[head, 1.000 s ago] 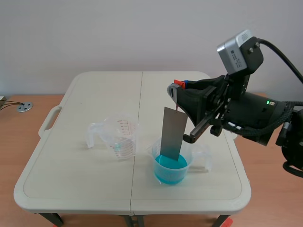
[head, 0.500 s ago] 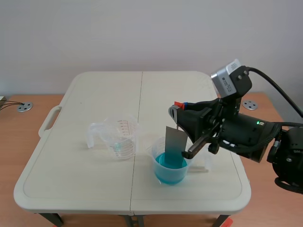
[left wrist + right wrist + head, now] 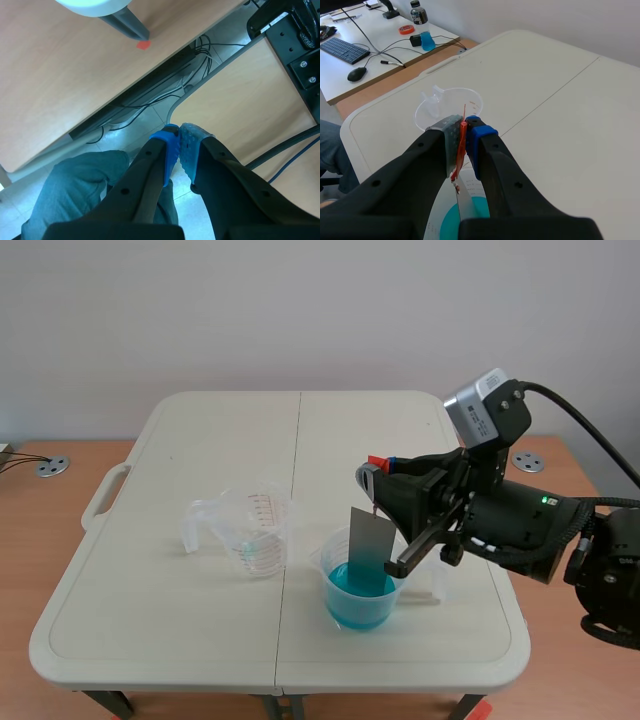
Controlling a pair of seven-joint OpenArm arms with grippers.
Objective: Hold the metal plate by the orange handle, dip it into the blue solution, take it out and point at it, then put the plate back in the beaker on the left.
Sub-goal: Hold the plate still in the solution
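Fingers of my right gripper clamp the orange handle so the metal plate hangs into the blue solution; left gripper closed, empty.

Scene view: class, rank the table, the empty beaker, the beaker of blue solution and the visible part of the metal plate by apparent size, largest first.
1. table
2. empty beaker and beaker of blue solution: about alike, left unranked
3. metal plate, its visible part
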